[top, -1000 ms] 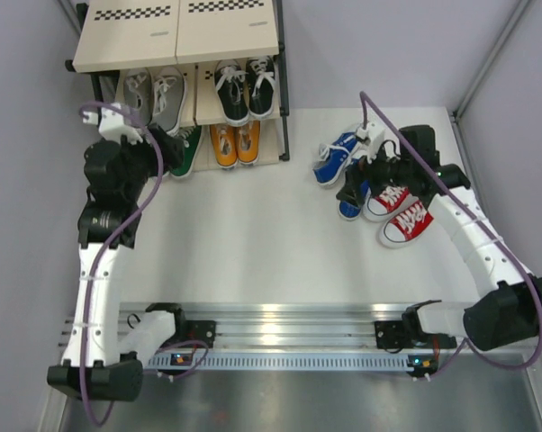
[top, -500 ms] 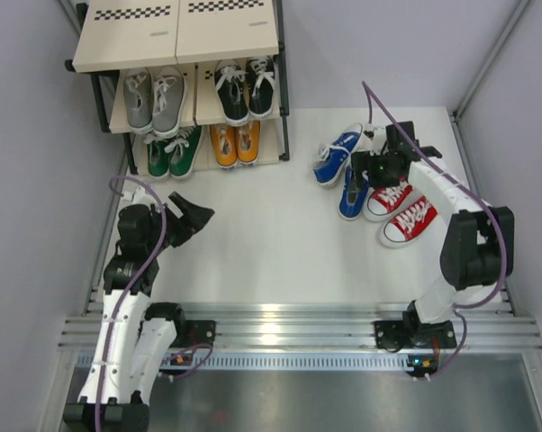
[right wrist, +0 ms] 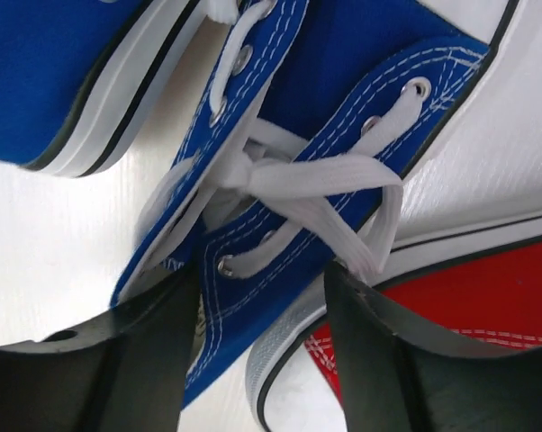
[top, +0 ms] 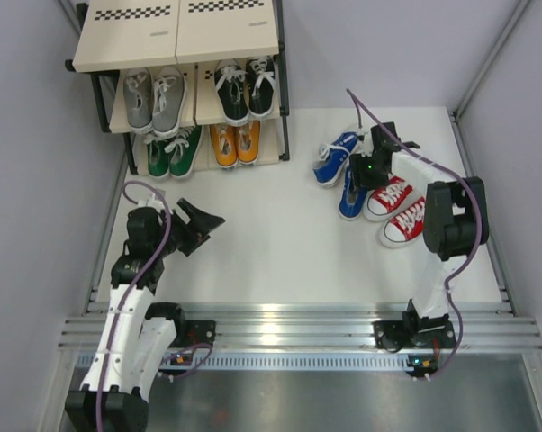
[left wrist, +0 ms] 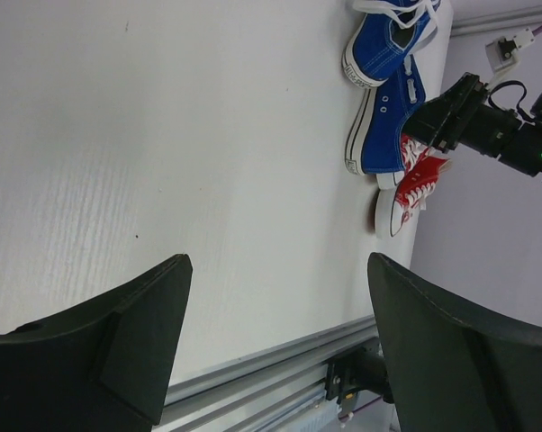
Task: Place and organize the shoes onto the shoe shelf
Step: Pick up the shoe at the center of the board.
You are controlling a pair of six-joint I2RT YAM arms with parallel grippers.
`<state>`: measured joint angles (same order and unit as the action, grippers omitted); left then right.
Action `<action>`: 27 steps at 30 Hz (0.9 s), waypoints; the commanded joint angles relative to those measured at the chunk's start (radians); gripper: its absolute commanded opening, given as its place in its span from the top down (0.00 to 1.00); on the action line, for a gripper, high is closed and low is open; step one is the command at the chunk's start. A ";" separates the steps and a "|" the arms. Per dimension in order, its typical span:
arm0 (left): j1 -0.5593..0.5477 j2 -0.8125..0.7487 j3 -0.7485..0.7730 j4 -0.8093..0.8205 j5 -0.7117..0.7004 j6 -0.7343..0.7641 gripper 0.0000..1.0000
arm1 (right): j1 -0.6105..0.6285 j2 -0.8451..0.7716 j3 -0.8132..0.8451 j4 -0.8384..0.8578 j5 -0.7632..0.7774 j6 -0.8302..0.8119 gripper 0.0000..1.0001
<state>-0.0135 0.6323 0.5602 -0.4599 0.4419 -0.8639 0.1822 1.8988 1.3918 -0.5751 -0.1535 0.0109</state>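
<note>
Overhead, we count twelve canvas sneakers, eight of them on the shoe shelf (top: 176, 36). A grey pair (top: 154, 97) and a black pair (top: 244, 88) sit on its middle tier, with a green pair (top: 174, 148) and an orange pair (top: 234, 142) on its bottom tier. Two black-and-white checkered strips (top: 145, 13) mark the top boards; any brand lettering on the shoes is too small for us to read.

Four shoes lie on the white table (top: 280, 243), well to the right of the shelf: two blue shoes (top: 336, 159) and, farther from the shelf, two red shoes (top: 408, 223). The right gripper (top: 356, 180) sits over the blue shoe that lies just beside the red ones. Its fingers (right wrist: 379, 360) are set apart on either side of the white-laced upper; whether they press it we cannot tell. The left gripper (top: 203, 220) hangs over bare table in front of the shelf, fingers spread wide, holding nothing.
</note>
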 commanded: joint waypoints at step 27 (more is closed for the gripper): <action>-0.353 0.256 -0.031 0.605 -0.061 -0.290 0.15 | -0.087 -0.561 -0.148 -0.023 -0.331 -0.190 1.00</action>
<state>-0.2863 0.8619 0.4862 -0.0662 0.4458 -1.1271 0.0998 1.3712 1.2591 -0.6037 -0.2966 -0.0834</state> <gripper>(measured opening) 0.852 0.045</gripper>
